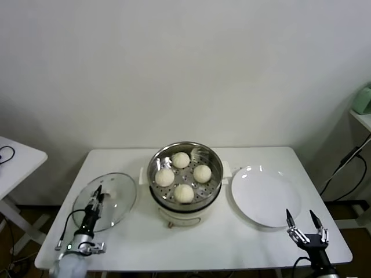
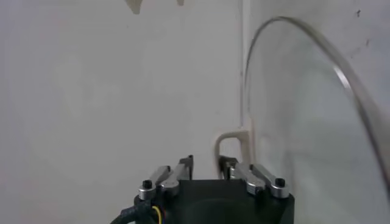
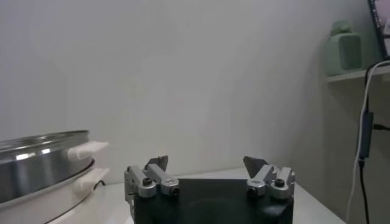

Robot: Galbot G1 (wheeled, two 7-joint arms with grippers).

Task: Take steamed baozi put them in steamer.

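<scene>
In the head view, four steamed baozi (image 1: 183, 175) lie inside the steamer (image 1: 185, 153) in the middle of the white tabletop (image 1: 191, 240). An empty white plate (image 1: 265, 197) is just beside it, on the right. The left hand (image 1: 96, 194) is over the glass lid (image 1: 106, 200); the right hand (image 1: 306, 223) is near the front edge, fingers spread.

The left wrist view shows the left hand (image 2: 207, 164) closing on the lid's white handle (image 2: 233, 143).

The right wrist view shows the right hand (image 3: 207, 163) released and empty, with the steamer (image 3: 42, 167) at the side. No writing is readable.

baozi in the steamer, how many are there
4, all on the steamer tray: baozi at the back, left, right and front. None visible elsewhere.
</scene>
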